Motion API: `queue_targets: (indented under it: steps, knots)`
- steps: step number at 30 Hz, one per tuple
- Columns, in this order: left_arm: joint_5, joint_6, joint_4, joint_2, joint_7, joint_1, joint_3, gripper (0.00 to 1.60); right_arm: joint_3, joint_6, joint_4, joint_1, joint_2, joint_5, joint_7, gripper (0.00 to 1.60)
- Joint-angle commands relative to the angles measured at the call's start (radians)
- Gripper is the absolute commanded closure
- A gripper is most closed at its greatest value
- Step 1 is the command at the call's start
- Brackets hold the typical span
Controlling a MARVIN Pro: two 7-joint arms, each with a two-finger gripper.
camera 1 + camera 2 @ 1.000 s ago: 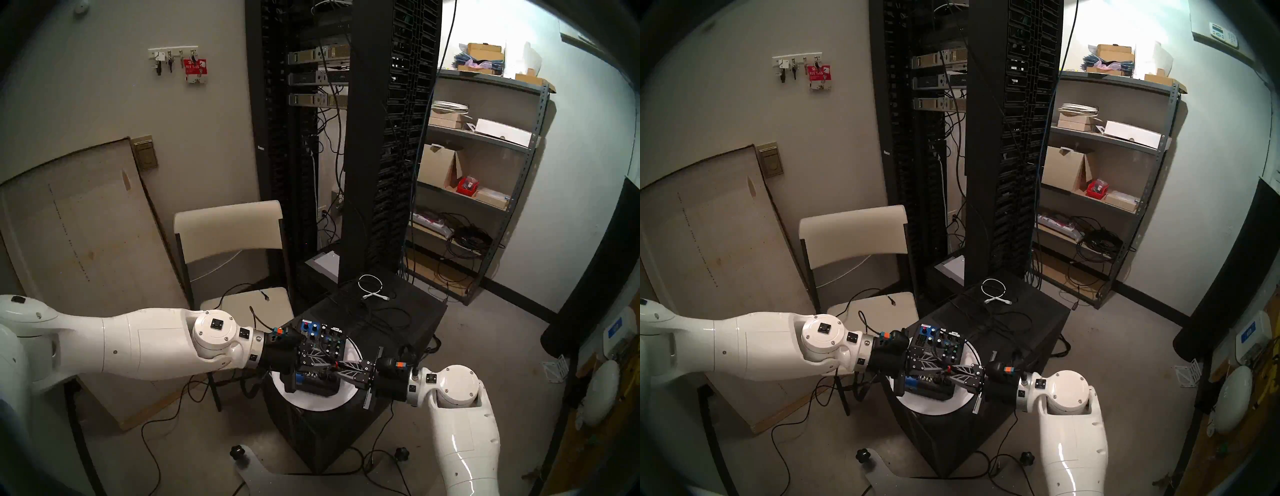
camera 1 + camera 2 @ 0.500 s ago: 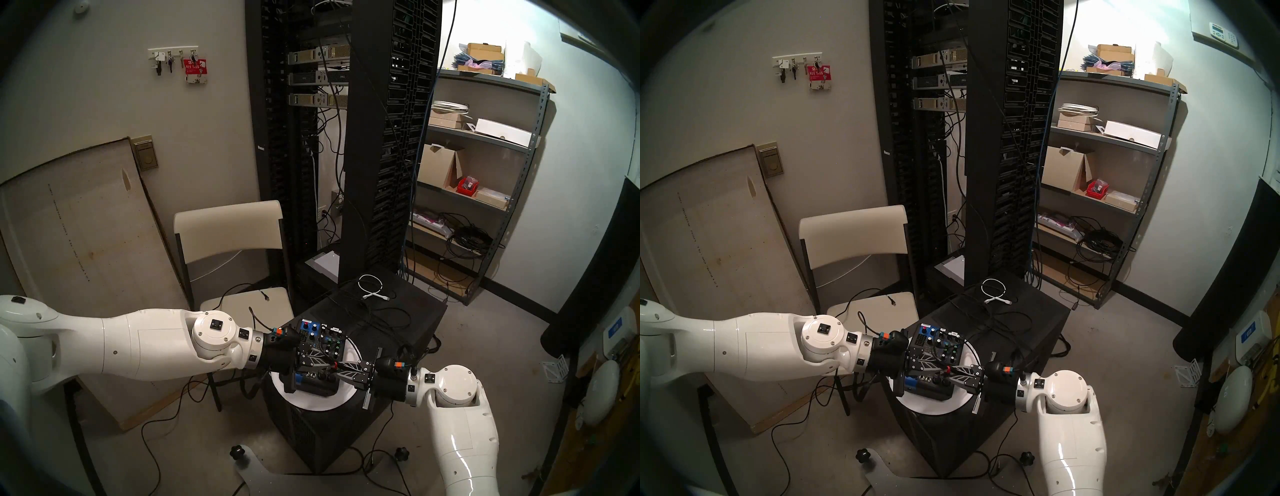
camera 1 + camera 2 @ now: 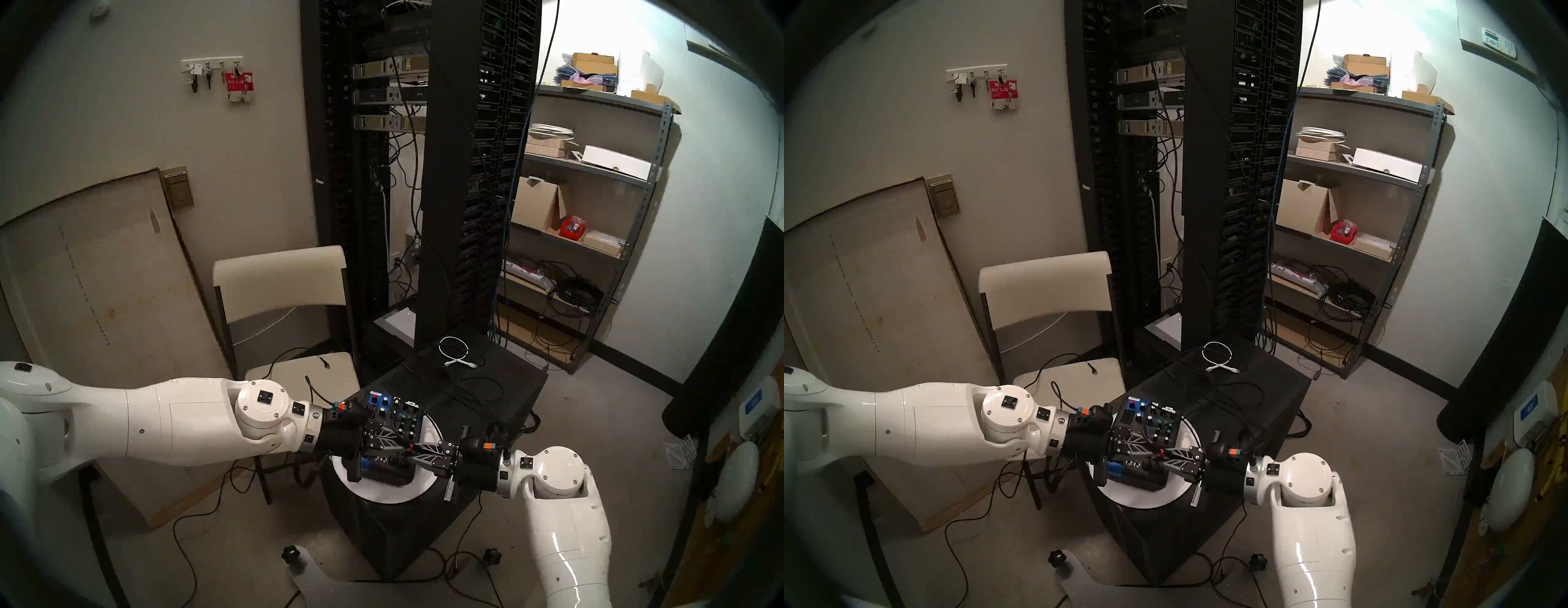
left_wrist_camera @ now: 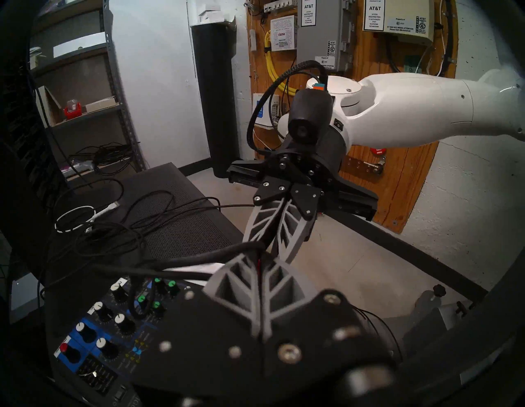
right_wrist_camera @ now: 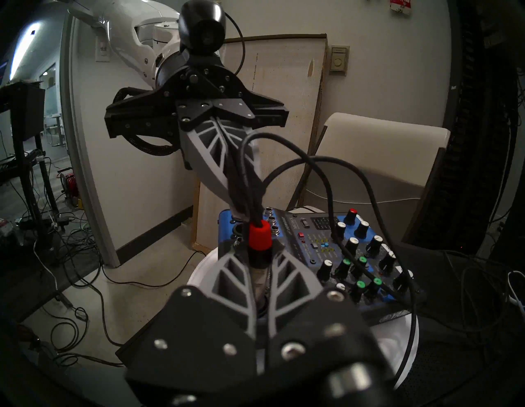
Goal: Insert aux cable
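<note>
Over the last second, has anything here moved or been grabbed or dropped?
Nothing visibly changed. The right gripper is still shut on the aux cable's plug above the mixer, the left gripper still pinches the cable just beyond it, and both arms kept still. The white cable lies as before.

AT&T | grey wall box [image 4: 322, 31] | beige wall box [image 4: 397, 21]

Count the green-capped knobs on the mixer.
4 green knobs on the mixer, clustered two by two: two farther back, two nearer. The looping black cable may hide more.
</note>
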Motion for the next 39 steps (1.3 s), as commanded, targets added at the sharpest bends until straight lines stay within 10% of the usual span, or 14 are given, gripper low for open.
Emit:
queue_targets:
  steps: [1, 26, 39]
  knots:
    - [0.031, 0.026, -0.012, 0.001, -0.019, -0.033, 0.003, 1.60, 0.005, 0.002, -0.003, 0.004, -0.002, 0.008, 0.000, 1.49]
    - [0.077, 0.047, -0.043, 0.020, 0.017, -0.047, -0.001, 1.60, 0.003, 0.002, 0.002, 0.004, 0.000, 0.012, -0.001, 1.38]
    - [0.050, 0.033, -0.094, 0.094, 0.010, -0.049, 0.000, 1.60, 0.004, 0.006, -0.010, 0.001, -0.001, 0.027, 0.015, 0.95]
